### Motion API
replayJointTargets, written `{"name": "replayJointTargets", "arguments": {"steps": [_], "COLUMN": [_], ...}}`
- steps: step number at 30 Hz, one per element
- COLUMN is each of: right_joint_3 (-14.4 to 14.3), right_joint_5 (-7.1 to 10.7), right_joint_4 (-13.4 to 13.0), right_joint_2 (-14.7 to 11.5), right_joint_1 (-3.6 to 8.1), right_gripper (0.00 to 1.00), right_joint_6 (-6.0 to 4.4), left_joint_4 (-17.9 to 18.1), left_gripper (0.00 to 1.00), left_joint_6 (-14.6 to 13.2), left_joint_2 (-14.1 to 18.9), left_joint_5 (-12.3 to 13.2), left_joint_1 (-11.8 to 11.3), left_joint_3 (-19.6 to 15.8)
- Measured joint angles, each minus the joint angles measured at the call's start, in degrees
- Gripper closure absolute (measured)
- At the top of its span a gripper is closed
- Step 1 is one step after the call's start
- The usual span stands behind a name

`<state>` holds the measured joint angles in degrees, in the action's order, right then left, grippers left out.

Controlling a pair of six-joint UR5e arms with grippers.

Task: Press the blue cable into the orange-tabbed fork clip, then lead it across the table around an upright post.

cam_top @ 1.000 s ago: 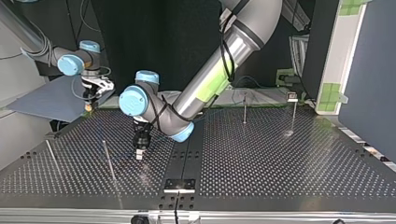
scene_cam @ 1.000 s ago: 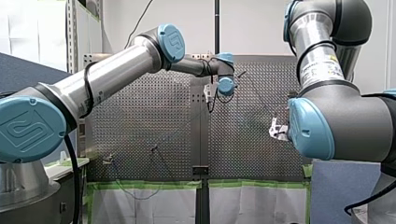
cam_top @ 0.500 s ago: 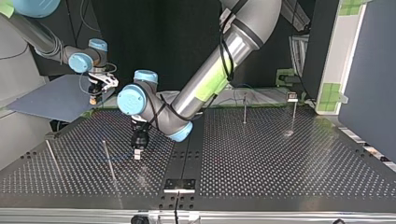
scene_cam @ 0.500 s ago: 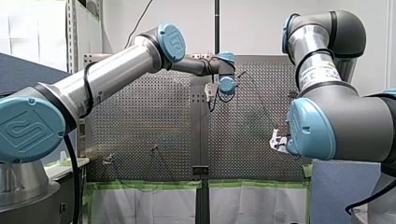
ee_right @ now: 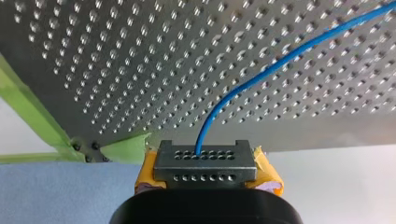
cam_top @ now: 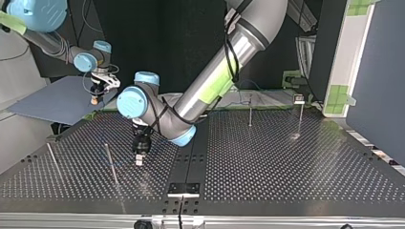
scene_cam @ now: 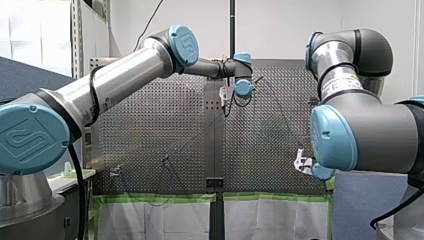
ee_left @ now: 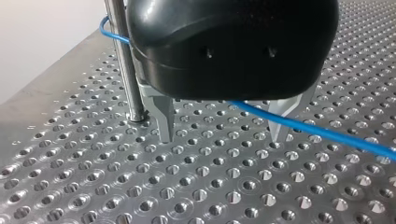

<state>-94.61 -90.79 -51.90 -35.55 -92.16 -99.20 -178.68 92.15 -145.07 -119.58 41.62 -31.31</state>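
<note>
1. Across the front view's perforated metal table point(scene_cam: 165, 130), no legible writing.
2. Top view: my left hand point(cam_top: 139, 161) at eight o'clock, beside a thin steel post point(cam_top: 111, 164); my right hand point(cam_top: 95, 98) at ten.
3. Left wrist view: fingers point(ee_left: 164, 119) spread; thin blue cable point(ee_left: 303, 130) rounds the post.
4. Right wrist view: hand pinches cable; post-routing seemingly underway, next needs tension.

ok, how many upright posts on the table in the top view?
4: left-edge post; next post, near my left claw; centre-right post; clip-topped far-right post. The arms may hide others.
</note>
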Motion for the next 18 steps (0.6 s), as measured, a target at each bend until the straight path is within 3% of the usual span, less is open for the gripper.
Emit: {"name": "replayJointTargets", "arguments": {"steps": [10, 18], "right_joint_3": [3.02, 4.16], "right_joint_5": [-0.07, 0.52], "right_joint_4": [-5.24, -6.29], "right_joint_2": [5.30, 9.10], "right_joint_1": [2.07, 2.85], "right_gripper": [1.00, 1.00], "right_joint_6": [-0.09, -0.52], "left_joint_4": [0.66, 0.64], "left_gripper": [0.01, 0.01], "left_joint_6": [-0.06, -0.12], "left_joint_2": [-0.01, 0.01], "left_joint_5": [-0.57, -0.74], "left_joint_1": [0.42, 0.49], "left_joint_3": [-0.37, -0.52]}}
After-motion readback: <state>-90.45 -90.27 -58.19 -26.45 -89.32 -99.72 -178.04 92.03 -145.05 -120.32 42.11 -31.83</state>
